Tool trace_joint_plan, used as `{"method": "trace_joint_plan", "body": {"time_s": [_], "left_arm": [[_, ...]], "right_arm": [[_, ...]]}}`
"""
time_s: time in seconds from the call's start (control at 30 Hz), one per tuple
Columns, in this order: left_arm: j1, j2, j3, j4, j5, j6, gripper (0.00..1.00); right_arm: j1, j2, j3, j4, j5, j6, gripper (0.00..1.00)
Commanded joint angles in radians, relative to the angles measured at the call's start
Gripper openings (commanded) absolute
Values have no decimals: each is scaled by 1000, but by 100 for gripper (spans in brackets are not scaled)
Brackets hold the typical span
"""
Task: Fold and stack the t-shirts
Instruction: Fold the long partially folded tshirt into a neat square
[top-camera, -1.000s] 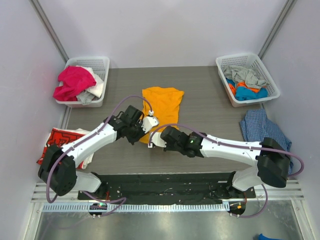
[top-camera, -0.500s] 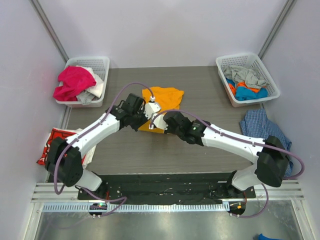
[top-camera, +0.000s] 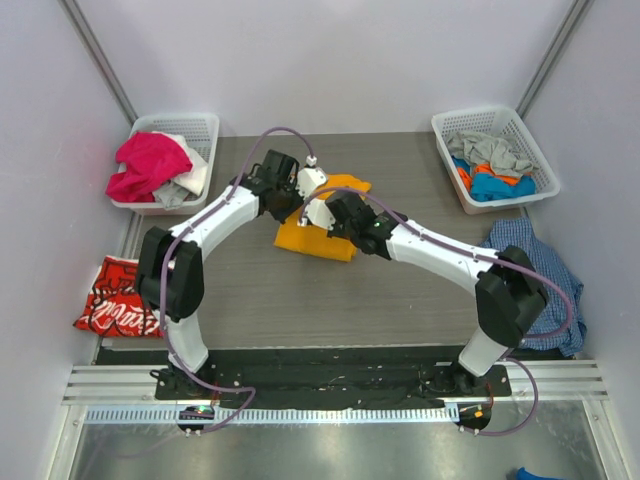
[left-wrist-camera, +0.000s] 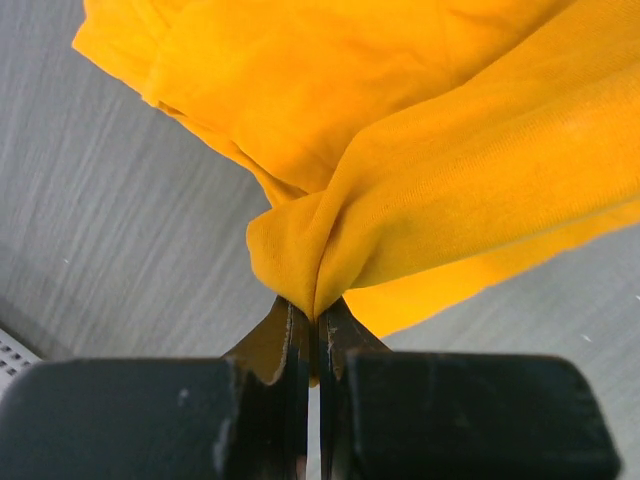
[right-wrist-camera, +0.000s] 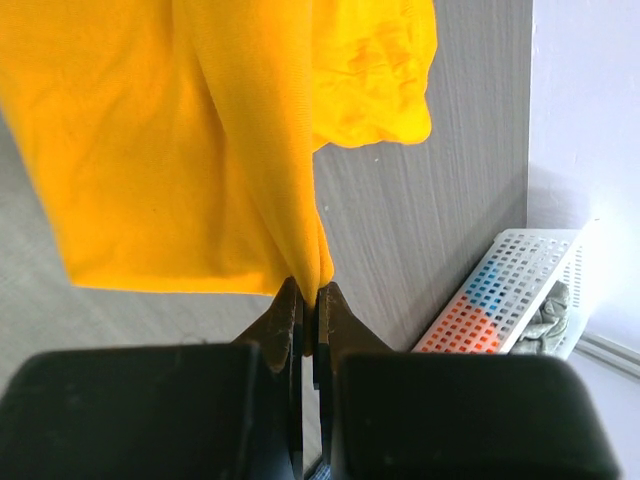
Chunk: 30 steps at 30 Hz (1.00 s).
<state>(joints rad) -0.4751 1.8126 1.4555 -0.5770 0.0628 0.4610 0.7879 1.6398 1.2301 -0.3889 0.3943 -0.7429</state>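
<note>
Top external view: two white baskets sit at the far corners of the table (top-camera: 420, 290). The left basket (top-camera: 176, 118) is heaped with pink cloth (top-camera: 148, 165) over white, and the right basket (top-camera: 478, 111) holds grey cloth (top-camera: 485, 148) above orange and blue pieces.

The orange t-shirt (top-camera: 318, 238) lies part-folded mid-table, nearer the far edge. Its long axis slants from near-left to far-right, with the near end lifted.

The left gripper (left-wrist-camera: 315, 315) has its jaws pinched tight on a bunched fold of the orange t-shirt. The right gripper (right-wrist-camera: 308, 292) is closed the same way on a hanging edge.

A red t-shirt (top-camera: 115, 295) with white lettering drapes over the left edge, and a blue checked cloth (top-camera: 525, 265) spills over the right edge. Bare tabletop shows between the orange t-shirt and the near edge, and along both of its sides.
</note>
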Motion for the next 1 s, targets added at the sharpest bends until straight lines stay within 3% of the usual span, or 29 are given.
{"method": "trace_joint_plan", "body": {"time_s": [0.0,0.77,0.97], "left_arm": [[44,60,121,5,3,33,0],[99,387,584,-86,25,64,0],[102,413,618,-55,22,67,0]], "right_arm": [[-47,40,91,33,-15,-39,1],[-199,250,258,54,-89,-92,1],[-226,271,282,56,-103,-96,1]]}}
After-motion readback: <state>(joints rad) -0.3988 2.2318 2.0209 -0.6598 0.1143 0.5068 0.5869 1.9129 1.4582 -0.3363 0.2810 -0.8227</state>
